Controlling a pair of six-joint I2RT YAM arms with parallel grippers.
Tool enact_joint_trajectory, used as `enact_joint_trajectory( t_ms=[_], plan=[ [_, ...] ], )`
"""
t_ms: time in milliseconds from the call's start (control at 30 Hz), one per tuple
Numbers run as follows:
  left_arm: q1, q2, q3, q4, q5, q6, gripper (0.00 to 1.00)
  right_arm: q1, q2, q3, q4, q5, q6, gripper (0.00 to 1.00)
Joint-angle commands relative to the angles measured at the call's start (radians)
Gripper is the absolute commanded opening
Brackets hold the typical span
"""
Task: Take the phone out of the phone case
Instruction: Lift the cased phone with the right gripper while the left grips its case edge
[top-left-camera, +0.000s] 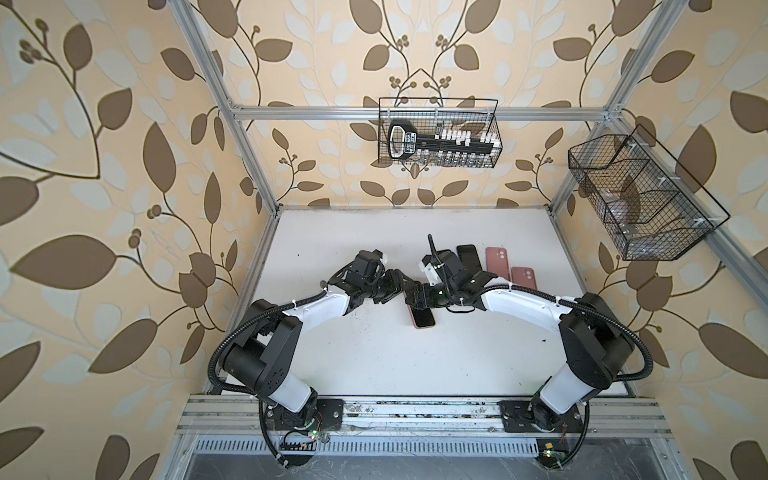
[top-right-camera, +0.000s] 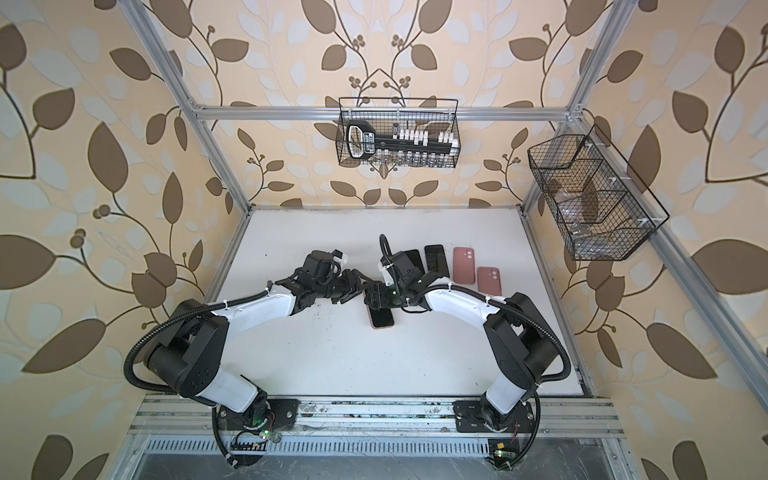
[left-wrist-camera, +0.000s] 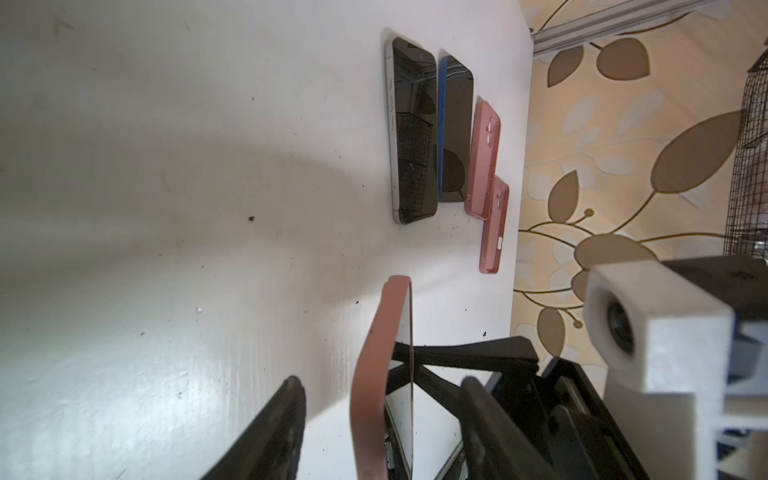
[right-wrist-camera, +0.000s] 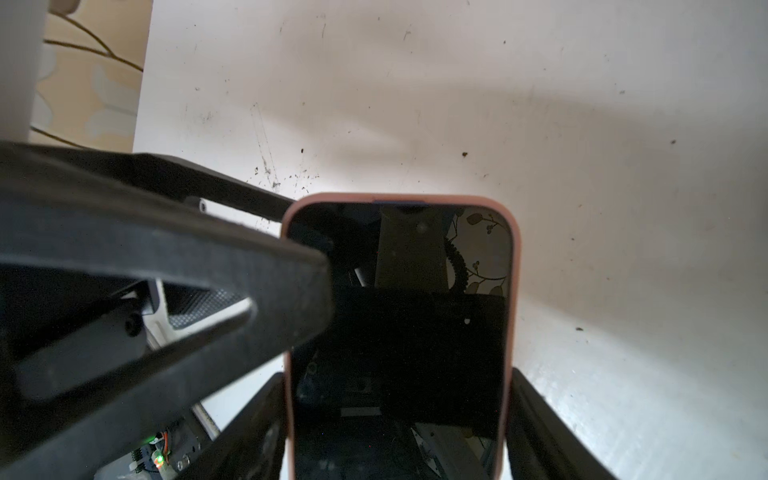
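The phone (right-wrist-camera: 399, 332), dark screen up, sits in a pink phone case (right-wrist-camera: 514, 291) at the middle of the white table (top-left-camera: 374, 353). My right gripper (right-wrist-camera: 397, 415) is shut on the case, one finger pressed against each long side. In both top views it covers the phone's far end (top-left-camera: 423, 318) (top-right-camera: 381, 318). My left gripper (left-wrist-camera: 382, 382) is open and straddles the case's long edge (left-wrist-camera: 374, 374), with a gap on each side. One of its fingers (right-wrist-camera: 187, 270) reaches over the screen's corner.
Two bare phones (top-left-camera: 469, 257) (left-wrist-camera: 413, 133) and two empty pink cases (top-left-camera: 497, 259) (top-left-camera: 523, 277) lie behind the right arm. A wire basket (top-left-camera: 440, 133) hangs on the back rail and another wire basket (top-left-camera: 640, 199) on the right rail.
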Motion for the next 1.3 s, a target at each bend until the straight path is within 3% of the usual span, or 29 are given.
enact_joint_trajectory(
  t_ms=[0, 233, 933, 1267],
  plan=[
    [-0.015, -0.001, 0.019, 0.048, 0.022, -0.001, 0.57, -0.002, -0.042, -0.015, 0.042, -0.025, 0.014, 0.67],
    [-0.02, 0.001, 0.008, 0.066, 0.03, -0.009, 0.44, -0.007, -0.044, -0.018, 0.046, -0.027, 0.017, 0.67],
    [-0.036, 0.019, 0.006, 0.082, 0.043, -0.007, 0.25, -0.02, -0.062, -0.029, 0.062, -0.039, 0.025, 0.67],
    [-0.037, 0.017, 0.01, 0.081, 0.035, -0.007, 0.06, -0.025, -0.071, -0.041, 0.069, -0.041, 0.027, 0.67]
  ],
)
